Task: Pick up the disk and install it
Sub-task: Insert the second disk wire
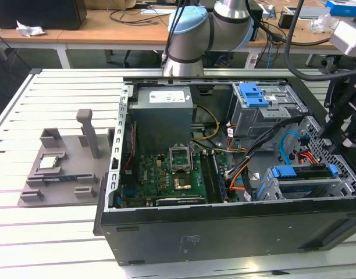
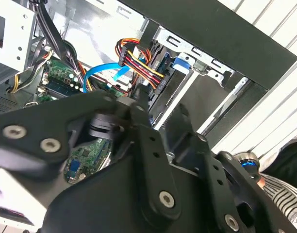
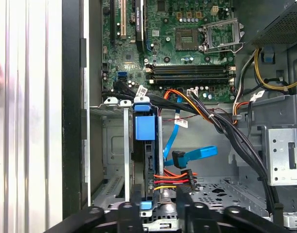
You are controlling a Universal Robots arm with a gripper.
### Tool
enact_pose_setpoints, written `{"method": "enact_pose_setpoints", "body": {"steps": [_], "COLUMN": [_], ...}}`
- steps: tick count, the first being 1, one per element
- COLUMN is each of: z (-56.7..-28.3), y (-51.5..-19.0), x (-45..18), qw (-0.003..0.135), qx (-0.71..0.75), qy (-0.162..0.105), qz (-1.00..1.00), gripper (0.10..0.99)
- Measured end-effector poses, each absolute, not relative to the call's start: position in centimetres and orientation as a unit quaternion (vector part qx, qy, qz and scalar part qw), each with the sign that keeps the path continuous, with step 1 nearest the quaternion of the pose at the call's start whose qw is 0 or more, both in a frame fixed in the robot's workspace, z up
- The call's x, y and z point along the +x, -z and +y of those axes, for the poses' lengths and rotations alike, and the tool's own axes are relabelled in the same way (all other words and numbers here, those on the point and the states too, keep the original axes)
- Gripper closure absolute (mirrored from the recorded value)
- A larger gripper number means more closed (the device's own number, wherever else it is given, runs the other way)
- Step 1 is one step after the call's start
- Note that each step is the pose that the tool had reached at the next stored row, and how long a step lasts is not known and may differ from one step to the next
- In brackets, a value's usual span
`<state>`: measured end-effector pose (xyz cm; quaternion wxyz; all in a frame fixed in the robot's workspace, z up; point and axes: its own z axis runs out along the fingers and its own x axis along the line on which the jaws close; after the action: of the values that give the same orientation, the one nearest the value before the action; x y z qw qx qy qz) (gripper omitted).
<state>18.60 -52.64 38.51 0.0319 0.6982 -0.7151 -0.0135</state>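
Blue-framed disk (image 1: 300,172): in the exterior view you see it seated on edge in the drive cage at the case's corner towards the exterior view's right, near the front wall of the computer case (image 1: 224,232).
Gripper (image 1: 346,131): it hangs at the case's right edge in that view, just beside the disk's end; you cannot tell how far the claw is spread, and nothing shows in its hold.
Bench (image 1: 50,232): the case lies open on it, with a grey fixture tray (image 1: 64,168) near the bench's edge towards the exterior view's left, right beside the case.
Blue latch plate (image 1: 253,95): atop the upper bay at the case's far side.
Second wrist view: you look past black linkage at the disk (image 2: 160,73) in its metal cage, with a red-yellow-black power plug (image 2: 134,58) touching its end.
First wrist view: the disk (image 3: 144,160) stands edge-up between the cage rails beside the case wall, its blue tab uppermost; the motherboard (image 3: 182,43) lies beyond, and a blue data cable (image 3: 197,154) hangs loose just beside the disk.
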Motion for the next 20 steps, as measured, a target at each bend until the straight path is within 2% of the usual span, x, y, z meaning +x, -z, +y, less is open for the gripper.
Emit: {"method": "enact_pose_setpoints", "body": {"steps": [2, 3, 4, 20], "z": [-52.6, -52.6, -52.6, -50.7], "y": [-38.5, -38.5, -38.5, -38.5], "x": [18.6, 18.6, 18.6, 16.5], "qw": [0.032, 0.032, 0.032, 0.032], "qx": [0.698, 0.698, 0.698, 0.699], "qy": [0.013, 0.013, 0.013, 0.013], "qz": [-0.715, -0.715, -0.715, -0.714], "gripper": [0.549, 0.549, 0.486, 0.486]}}
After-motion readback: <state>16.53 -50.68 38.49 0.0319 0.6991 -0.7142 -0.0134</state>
